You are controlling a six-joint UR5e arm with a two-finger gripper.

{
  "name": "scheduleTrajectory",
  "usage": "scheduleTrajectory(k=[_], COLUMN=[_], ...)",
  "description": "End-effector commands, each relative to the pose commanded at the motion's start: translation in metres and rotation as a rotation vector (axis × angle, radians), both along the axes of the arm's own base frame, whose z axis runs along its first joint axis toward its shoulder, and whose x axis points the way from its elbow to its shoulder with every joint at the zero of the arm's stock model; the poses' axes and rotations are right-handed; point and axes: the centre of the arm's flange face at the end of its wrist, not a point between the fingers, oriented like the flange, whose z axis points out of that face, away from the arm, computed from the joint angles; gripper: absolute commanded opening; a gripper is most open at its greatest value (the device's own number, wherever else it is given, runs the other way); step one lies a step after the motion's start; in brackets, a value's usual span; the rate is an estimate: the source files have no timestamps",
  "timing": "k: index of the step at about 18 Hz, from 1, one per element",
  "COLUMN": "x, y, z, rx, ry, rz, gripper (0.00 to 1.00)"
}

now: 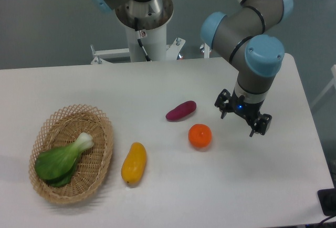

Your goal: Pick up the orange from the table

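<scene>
The orange is a small round bright fruit resting on the white table, right of centre. My gripper hangs to the right of the orange and slightly farther back, apart from it. Its two black fingers stand spread apart with nothing between them, so it is open and empty. I cannot tell how high above the tabletop it is.
A purple sweet potato lies just behind and left of the orange. A yellow-orange mango-like fruit lies to the left. A wicker basket holding a green bok choy stands at the left edge. The arm's base is at the back.
</scene>
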Motion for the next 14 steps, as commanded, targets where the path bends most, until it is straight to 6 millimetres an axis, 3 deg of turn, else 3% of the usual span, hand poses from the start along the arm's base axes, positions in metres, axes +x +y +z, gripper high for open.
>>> scheduleTrajectory(k=[8, 14], x=[0.001, 0.0106], y=[-0.0015, 0.0057], z=[0.0005, 0.0003], rx=[0.003, 0.01], ry=[0.001, -0.021], rz=[0.007, 0.129], gripper=[1.0, 1.0])
